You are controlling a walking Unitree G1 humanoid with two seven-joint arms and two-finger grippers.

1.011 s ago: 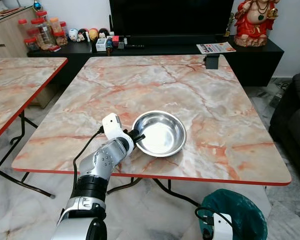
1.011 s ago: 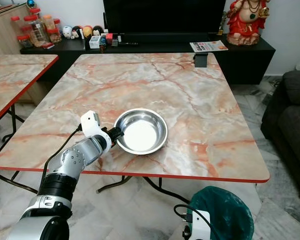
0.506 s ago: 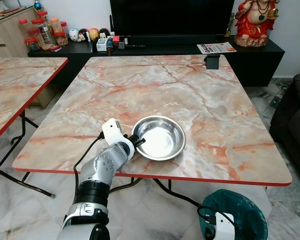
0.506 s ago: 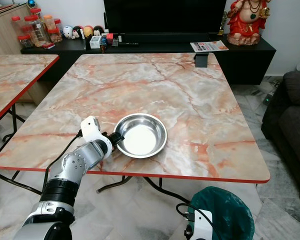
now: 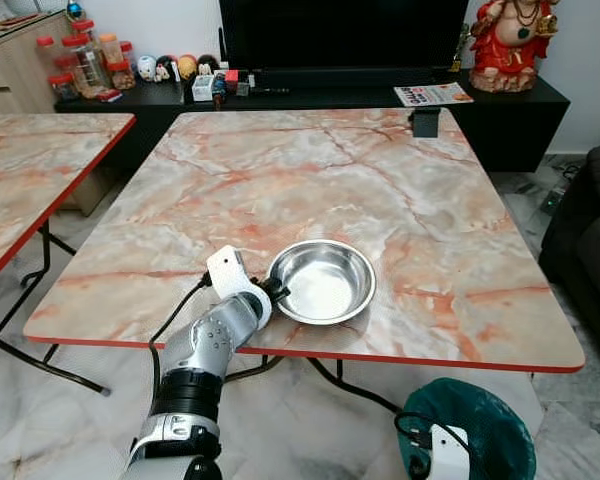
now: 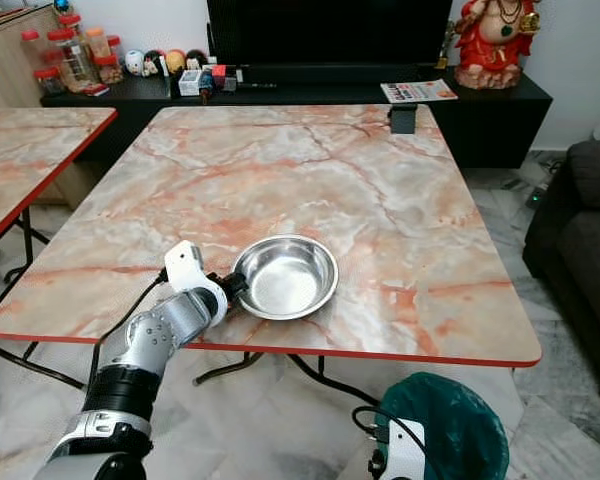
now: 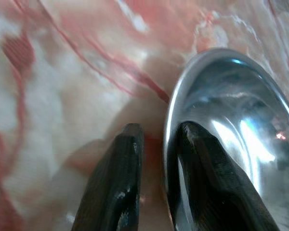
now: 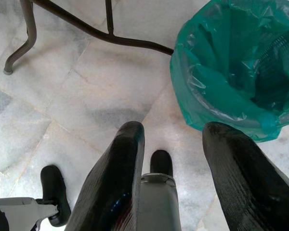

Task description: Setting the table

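Observation:
A shiny steel bowl (image 5: 325, 282) sits on the pink marble table (image 5: 380, 170), close to its near edge. My left gripper (image 5: 276, 293) is open astride the bowl's left rim. In the left wrist view one finger (image 7: 118, 178) lies outside the rim and the other inside the bowl (image 7: 241, 139). My right gripper (image 8: 173, 130) hangs open below table height, over the tiled floor beside a green-lined bin (image 8: 241, 62).
A second marble table (image 5: 40, 160) stands to the left. A black TV cabinet (image 5: 310, 95) with jars and small items runs along the far wall, with a red statue (image 5: 510, 40) on it. A small dark box (image 5: 424, 121) sits at the table's far edge. A dark sofa (image 5: 595, 230) is on the right.
The left gripper stands open around the rim, and the bowl now lies a little nearer the table's front edge. The view has shifted slightly. The right arm still hangs low.

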